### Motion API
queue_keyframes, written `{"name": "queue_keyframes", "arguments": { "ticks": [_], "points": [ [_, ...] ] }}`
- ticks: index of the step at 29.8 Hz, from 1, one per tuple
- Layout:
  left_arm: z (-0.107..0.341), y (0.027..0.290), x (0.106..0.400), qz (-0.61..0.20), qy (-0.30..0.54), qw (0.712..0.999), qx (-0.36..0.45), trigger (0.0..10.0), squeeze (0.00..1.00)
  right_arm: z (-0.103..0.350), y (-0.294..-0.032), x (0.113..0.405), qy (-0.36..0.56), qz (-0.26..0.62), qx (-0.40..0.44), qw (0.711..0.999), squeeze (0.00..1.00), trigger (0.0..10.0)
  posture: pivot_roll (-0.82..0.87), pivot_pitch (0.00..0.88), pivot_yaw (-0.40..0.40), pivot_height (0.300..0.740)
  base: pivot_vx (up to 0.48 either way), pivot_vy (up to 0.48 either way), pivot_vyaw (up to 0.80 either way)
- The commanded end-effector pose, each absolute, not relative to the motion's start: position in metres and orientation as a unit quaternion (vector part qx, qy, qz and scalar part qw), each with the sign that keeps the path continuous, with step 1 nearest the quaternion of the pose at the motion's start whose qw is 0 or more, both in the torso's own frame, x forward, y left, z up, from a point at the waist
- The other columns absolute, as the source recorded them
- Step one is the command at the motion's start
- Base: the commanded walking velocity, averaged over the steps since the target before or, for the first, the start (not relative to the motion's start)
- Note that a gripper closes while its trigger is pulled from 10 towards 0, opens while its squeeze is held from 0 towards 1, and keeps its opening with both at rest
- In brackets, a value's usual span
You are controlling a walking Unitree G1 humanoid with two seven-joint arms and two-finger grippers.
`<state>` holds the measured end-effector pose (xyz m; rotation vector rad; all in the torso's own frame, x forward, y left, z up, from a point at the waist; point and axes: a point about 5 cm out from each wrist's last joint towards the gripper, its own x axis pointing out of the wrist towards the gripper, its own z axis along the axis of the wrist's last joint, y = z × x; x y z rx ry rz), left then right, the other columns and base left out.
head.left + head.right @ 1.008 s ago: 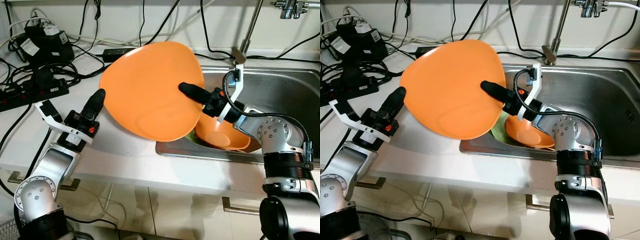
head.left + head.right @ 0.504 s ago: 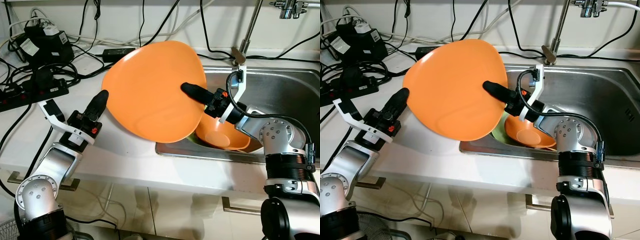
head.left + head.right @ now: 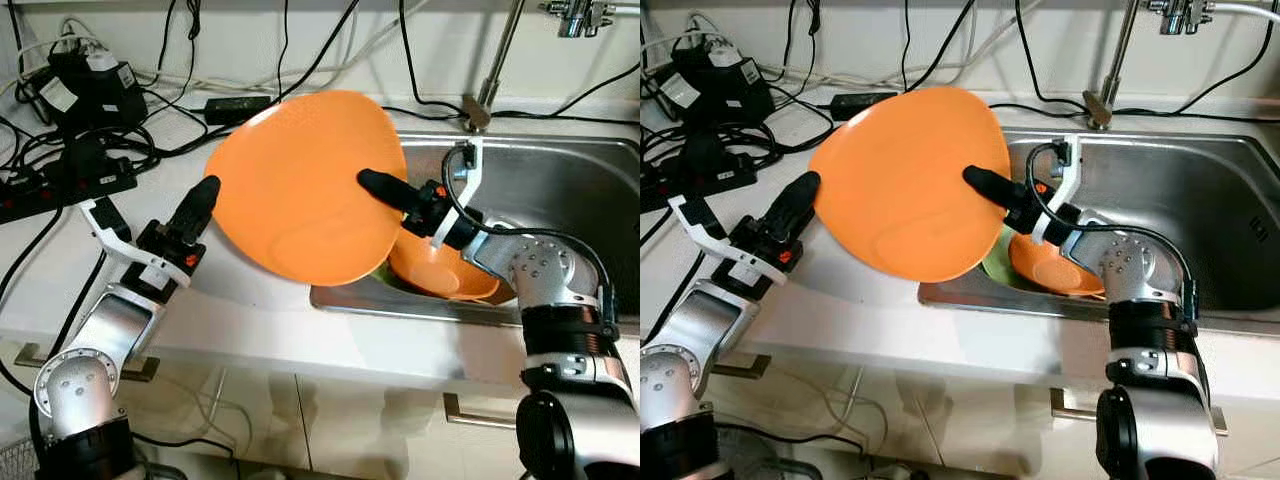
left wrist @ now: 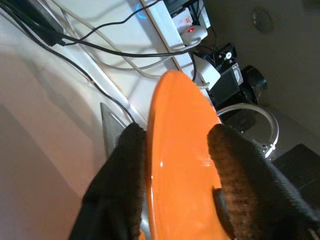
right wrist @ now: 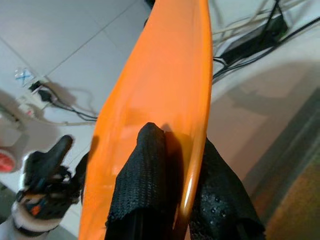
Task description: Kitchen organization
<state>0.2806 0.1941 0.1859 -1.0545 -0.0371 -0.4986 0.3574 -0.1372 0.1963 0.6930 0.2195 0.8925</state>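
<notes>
No text, label, brand or number can be read anywhere.

Home kitchen: steel sink (image 3: pixel 590 190) w/ faucet (image 3: pixel 497 60), white counter (image 3: pixel 250 300), cabinet drawers (image 3: pixel 380 420) below.

A large orange plate (image 3: pixel 300 180) is held tilted on edge above the counter, just left of the sink, its glossy concave face turned toward the near side. An orange bowl (image 3: pixel 440 275) sits upright in the sink's near-left corner, partly behind the plate's right edge.
</notes>
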Motion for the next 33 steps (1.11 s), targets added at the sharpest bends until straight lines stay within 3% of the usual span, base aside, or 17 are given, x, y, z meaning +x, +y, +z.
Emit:
{"name": "queue_keyframes", "arguments": {
  "ticks": [1,12,23,33],
  "points": [
    [0.208,0.174,0.272,-0.327,-0.034,0.814,-0.478,10.0,1.0,0.194,-0.148,0.366,0.105,0.353,0.302,0.879,0.0,0.0,0.01,0.007,0.08,0.74,0.0,0.0,0.0],
    [0.201,0.165,0.268,-0.347,-0.002,0.816,-0.462,10.0,1.0,0.188,-0.164,0.376,0.088,0.279,0.329,0.898,0.0,0.0,0.0,0.012,0.084,0.74,0.0,0.0,0.0],
    [0.201,0.164,0.268,-0.351,0.001,0.818,-0.456,10.0,1.0,0.186,-0.17,0.381,0.084,0.252,0.34,0.902,0.0,0.0,0.01,0.011,0.085,0.74,0.0,0.0,0.0],
    [0.199,0.16,0.264,-0.366,0.018,0.822,-0.436,10.0,1.0,0.188,-0.187,0.389,0.041,0.17,0.392,0.903,0.0,0.0,0.01,0.009,0.088,0.74,0.0,0.0,0.0]
  ]
}}
